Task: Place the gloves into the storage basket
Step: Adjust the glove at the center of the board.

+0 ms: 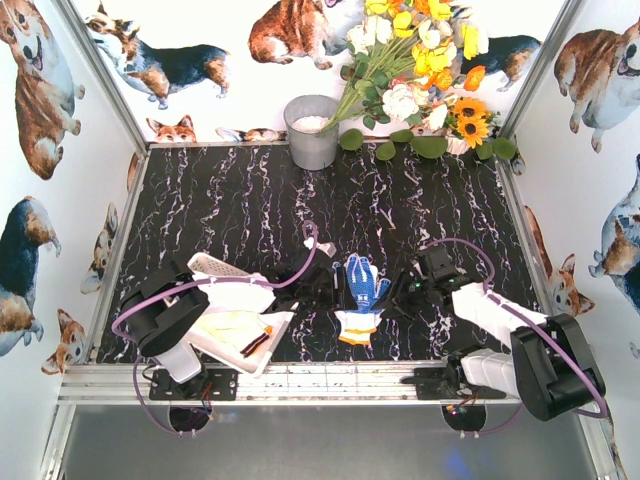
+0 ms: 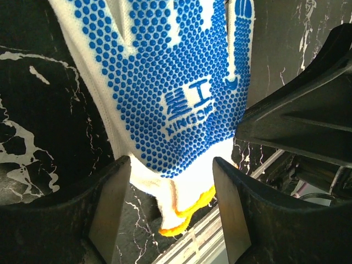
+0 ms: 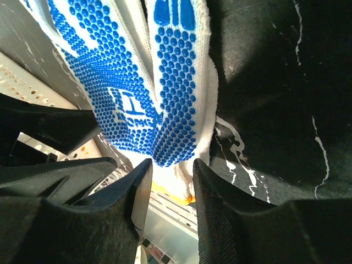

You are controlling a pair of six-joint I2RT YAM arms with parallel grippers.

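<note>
Your left end effector (image 2: 171, 165) has its jaws apart. The cuff end of the blue dotted glove (image 2: 181, 82) sits between them with a little room on each side, so that end is let go. Your right end effector (image 3: 172, 164) is at the same end of the glove. Its jaws are close together, and the white cuff of the glove is right at their mouth. You cannot tell if they pinch it or not.

From above, the blue dotted glove is between your two arms, near the front of the black marbled surface (image 1: 230, 200). Its white cuff (image 1: 357, 325) with an orange edge lies toward the front. The glove is not in the basket (image 1: 215, 267). The basket is off to the left, partly under your left arm, and it looks tipped. Some pale gloves (image 1: 235, 325) are inside it. At the back stand a grey bucket (image 1: 312, 135) and a bunch of flowers (image 1: 420, 60).
</note>
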